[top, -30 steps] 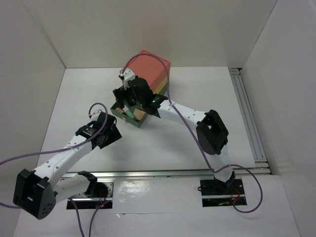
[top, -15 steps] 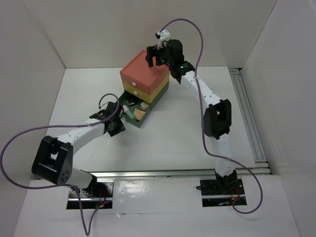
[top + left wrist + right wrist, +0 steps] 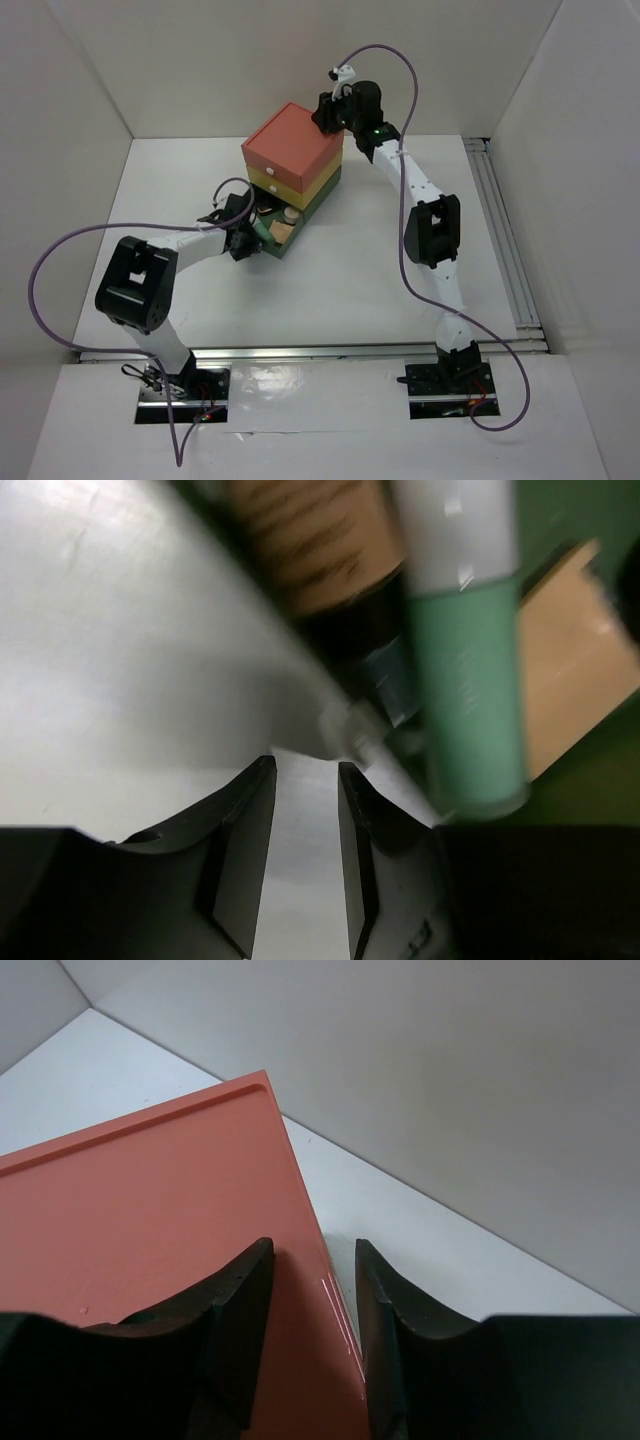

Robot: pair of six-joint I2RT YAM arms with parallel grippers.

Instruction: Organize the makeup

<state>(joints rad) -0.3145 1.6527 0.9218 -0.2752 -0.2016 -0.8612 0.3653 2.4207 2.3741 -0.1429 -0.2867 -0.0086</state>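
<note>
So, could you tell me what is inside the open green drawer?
A mint tube, a tan piece and a round item; the left gripper hides one corner of the drawer.

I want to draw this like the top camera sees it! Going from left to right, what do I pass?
Left gripper → mint-green tube → right gripper → metal rails. The drawer box spreads across the middle ones, so it is left out.
</note>
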